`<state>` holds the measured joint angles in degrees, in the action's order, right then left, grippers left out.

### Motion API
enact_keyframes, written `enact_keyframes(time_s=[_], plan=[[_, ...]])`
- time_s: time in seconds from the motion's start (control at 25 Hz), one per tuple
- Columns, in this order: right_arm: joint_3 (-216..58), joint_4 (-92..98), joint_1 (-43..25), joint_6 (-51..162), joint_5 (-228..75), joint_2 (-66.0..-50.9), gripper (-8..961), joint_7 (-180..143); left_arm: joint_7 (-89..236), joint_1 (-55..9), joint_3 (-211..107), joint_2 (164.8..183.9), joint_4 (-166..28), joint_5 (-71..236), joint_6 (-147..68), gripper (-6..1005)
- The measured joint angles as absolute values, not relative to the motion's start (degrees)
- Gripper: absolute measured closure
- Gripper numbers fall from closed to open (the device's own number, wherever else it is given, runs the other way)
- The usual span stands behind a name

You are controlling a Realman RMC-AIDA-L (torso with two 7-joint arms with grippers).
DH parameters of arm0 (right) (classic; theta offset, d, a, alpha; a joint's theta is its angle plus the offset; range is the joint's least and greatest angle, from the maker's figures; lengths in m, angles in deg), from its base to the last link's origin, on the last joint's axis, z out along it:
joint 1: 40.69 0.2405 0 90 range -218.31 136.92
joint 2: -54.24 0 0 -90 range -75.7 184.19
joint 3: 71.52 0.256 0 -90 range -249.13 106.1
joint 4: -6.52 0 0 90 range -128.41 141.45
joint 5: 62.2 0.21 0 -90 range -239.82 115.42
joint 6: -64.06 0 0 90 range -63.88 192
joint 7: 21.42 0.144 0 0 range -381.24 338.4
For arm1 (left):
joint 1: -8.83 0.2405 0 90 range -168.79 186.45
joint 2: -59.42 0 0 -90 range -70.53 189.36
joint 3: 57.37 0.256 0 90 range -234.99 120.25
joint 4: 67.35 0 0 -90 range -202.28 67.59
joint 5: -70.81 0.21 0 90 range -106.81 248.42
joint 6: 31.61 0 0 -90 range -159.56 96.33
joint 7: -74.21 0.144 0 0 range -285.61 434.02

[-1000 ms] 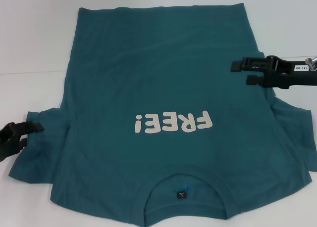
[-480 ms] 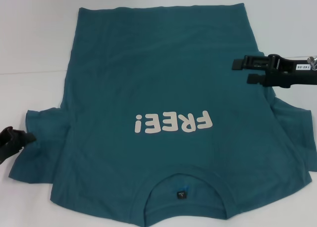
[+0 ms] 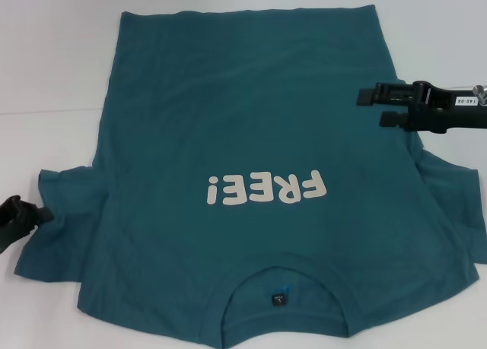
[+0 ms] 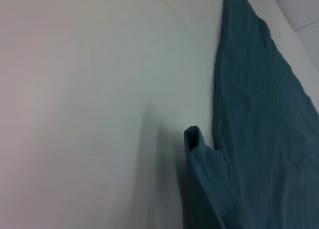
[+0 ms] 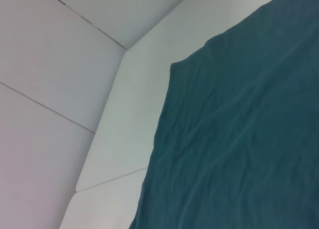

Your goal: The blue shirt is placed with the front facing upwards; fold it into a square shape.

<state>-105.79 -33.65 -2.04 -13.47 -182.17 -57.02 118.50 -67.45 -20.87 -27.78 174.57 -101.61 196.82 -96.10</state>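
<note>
Nearest, round ribbed collar (image 3: 283,279) with small dark tag (image 3: 278,297). Soft, faintly wrinkled blue shirt (image 3: 243,121) spread flat, front up, across smooth white tabletop (image 3: 53,52), hem farthest. White blocky lettering (image 3: 265,188) on chest. At left sleeve (image 3: 65,220) edge, black left gripper (image 3: 19,216), touching the fabric; clenched. Farther, over shirt's right side, black right gripper (image 3: 377,108), two fingers parted, grasping nothing.

A dark teal-blue cotton shirt (image 4: 259,119) lies wrinkled across a smooth white counter (image 4: 89,99), its long edge running diagonally. One small corner of the cloth (image 4: 193,138) sticks up, folded over on itself.
</note>
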Motion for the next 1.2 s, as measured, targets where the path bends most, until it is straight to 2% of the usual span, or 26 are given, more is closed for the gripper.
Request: enact_keyframes(time_s=[0.4,1.04,1.2], plan=[[-105.8,-33.6,-2.0,-13.6,-182.1,-57.02,57,118.5,-69.3,-20.6,-30.1,172.33,-105.5,197.9,-99.4,1000],[-105.8,-33.6,-2.0,-14.1,-182.1,-57.02,58,118.5,-73.8,-23.7,-30.0,170.26,-109.9,203.7,-102.2,999],[-105.9,-33.6,-2.0,-14.1,-182.1,-57.07,58,118.4,-74.2,-24.7,-29.3,170.31,-110.7,204.3,-105.3,1000]])
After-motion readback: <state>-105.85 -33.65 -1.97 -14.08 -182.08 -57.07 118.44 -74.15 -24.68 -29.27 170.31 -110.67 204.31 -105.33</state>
